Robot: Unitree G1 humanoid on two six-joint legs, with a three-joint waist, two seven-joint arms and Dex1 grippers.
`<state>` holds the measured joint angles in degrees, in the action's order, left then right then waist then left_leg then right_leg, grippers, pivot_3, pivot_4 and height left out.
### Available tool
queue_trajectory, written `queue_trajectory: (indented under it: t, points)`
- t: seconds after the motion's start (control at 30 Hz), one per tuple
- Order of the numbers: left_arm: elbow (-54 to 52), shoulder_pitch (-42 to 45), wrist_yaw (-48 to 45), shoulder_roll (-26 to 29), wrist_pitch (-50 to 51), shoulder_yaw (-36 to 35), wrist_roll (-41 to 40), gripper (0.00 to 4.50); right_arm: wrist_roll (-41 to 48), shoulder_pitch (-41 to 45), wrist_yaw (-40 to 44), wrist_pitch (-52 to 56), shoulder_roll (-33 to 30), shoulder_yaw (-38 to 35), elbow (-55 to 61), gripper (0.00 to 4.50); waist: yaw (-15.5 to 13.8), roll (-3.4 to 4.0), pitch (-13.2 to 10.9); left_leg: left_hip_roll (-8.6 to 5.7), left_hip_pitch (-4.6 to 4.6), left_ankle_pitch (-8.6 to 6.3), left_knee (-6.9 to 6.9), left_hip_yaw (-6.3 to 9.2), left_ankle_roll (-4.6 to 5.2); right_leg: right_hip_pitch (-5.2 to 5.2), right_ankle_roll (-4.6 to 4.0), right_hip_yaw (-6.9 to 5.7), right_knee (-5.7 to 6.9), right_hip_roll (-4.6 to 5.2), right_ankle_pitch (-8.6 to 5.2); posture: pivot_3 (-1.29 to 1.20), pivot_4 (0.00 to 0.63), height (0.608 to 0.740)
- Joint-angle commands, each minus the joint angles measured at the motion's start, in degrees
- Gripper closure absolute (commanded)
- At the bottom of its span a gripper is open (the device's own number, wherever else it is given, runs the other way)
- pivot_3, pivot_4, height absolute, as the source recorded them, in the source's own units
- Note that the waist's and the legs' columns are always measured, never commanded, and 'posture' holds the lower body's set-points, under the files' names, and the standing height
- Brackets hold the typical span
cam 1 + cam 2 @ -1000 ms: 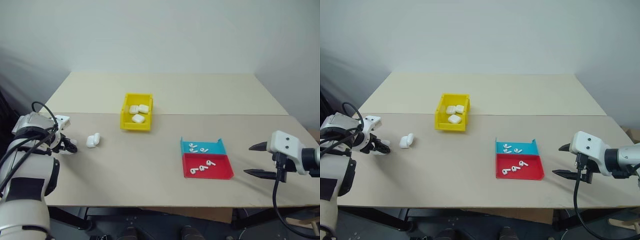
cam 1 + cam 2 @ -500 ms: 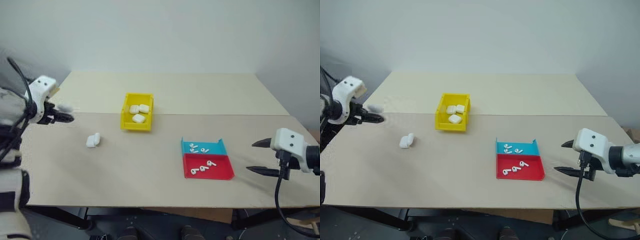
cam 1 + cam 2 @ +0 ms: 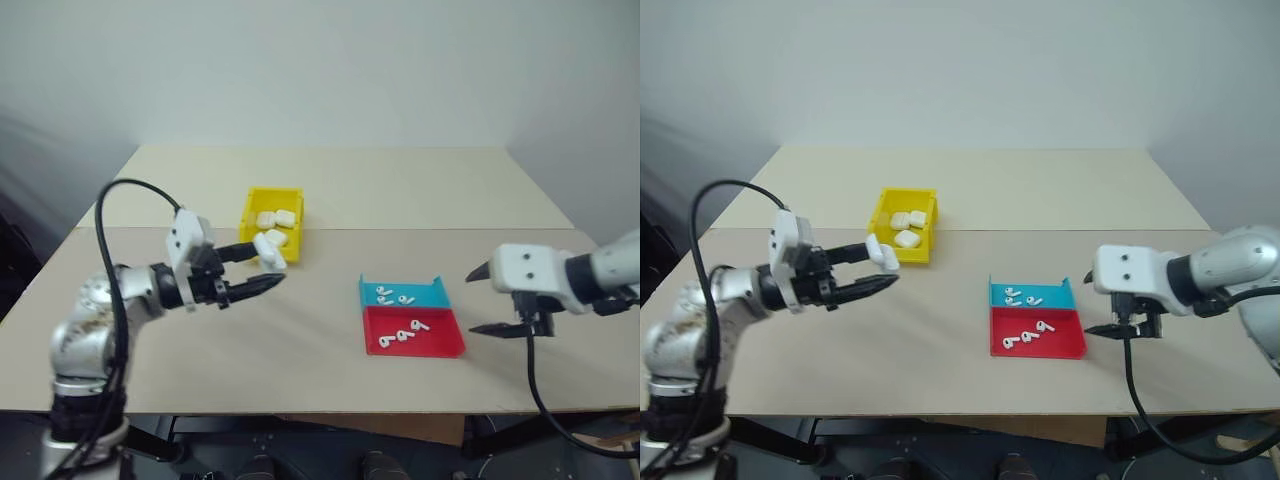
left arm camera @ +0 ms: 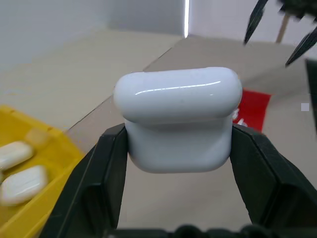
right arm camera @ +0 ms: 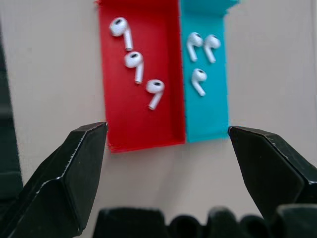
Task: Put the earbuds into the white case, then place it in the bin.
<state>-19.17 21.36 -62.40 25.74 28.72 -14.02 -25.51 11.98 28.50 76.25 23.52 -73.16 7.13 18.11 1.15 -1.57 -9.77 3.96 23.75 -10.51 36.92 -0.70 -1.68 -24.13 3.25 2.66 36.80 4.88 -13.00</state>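
Wide beige wooden counter [image 3: 330,340], two boards meeting along a seam. Small bright yellow rectangular plastic bin [image 3: 272,203] at centre-left, straddling the seam, three white cases lying inside. Shallow blue-and-red tray [image 3: 446,345] right of centre, nearer; three tiny glossy white stemmed earbuds [image 5: 136,69] in the red half, three more in the blue half.

Left gripper [image 4: 178,148]: jaws clamped on the small glossy white rounded case [image 3: 269,249], lid standing open, held off the counter just near of the bin and pointing rightward toward the tray. Right gripper [image 5: 167,136]: jaws spread wide, nothing held, hovering just to the right of the tray.

Judgement on step in hand: bring case and earbuds together. Lid is already open; keep the case level and the grip low on its body, clear of the lid seam. Right jaws should close across one earbud's stem, taking the most isolated one to avoid nudging neighbours.
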Motion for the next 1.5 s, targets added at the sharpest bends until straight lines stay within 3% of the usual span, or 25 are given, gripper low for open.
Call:
queue_trajectory:
  t: [0.03,0.17,0.4,0.53,1.0,1.5]
  points:
    - [3.7,-1.4,-3.2,-0.9,-15.6,2.2,1.5,1.72,-2.7,4.5,4.2,0.1,0.7,4.3,2.2,0.38,-0.2,0.06,0.0,0.0,0.0,0.0,0.0,0.0,0.0,-0.01,-0.01,0.0,0.0,0.0,0.01,0.0,0.15,0.74]
    - [9.8,-2.3,-7.1,-1.6,-25.5,4.5,0.8,1.72,-5.7,9.3,7.5,1.4,2.9,9.8,3.1,1.59,-0.3,0.09,0.1,0.0,-0.03,0.0,0.0,-0.02,0.0,0.0,0.01,0.01,-0.02,0.0,-0.01,0.0,0.15,0.74]
    - [11.6,-4.3,-9.9,-2.6,-32.1,8.1,-1.5,1.72,-14.7,14.8,8.3,2.9,9.7,18.5,0.5,1.59,-0.3,0.09,0.1,0.0,0.01,0.0,-0.01,-0.02,0.0,-0.04,0.0,0.01,-0.02,0.0,0.0,0.0,0.15,0.74]
    - [10.7,-5.2,-8.2,-2.9,-32.7,10.1,-1.0,1.72,-17.6,16.8,8.5,3.3,13.5,21.1,-1.5,2.5,-0.3,0.09,0.1,0.0,0.0,0.0,-0.01,-0.01,0.0,-0.02,0.01,-0.01,-0.02,0.0,0.0,0.0,0.15,0.74]
    - [7.1,-7.1,-6.2,-0.6,-33.1,12.4,-1.3,1.72,-26.5,19.4,8.9,1.8,21.7,27.2,-9.2,2.5,-0.3,0.1,0.1,0.0,0.0,0.0,-0.02,0.0,0.0,-0.03,-0.06,-0.03,-0.01,0.0,0.03,0.0,0.15,0.74]
    - [7.1,-6.7,-3.7,1.6,-32.5,12.6,-1.7,1.72,-29.3,19.0,9.3,1.5,25.0,27.0,-12.4,2.5,-0.3,0.1,0.1,0.0,0.0,0.0,-0.04,0.0,0.0,-0.03,-0.08,-0.05,-0.03,-0.01,0.05,0.0,0.15,0.74]
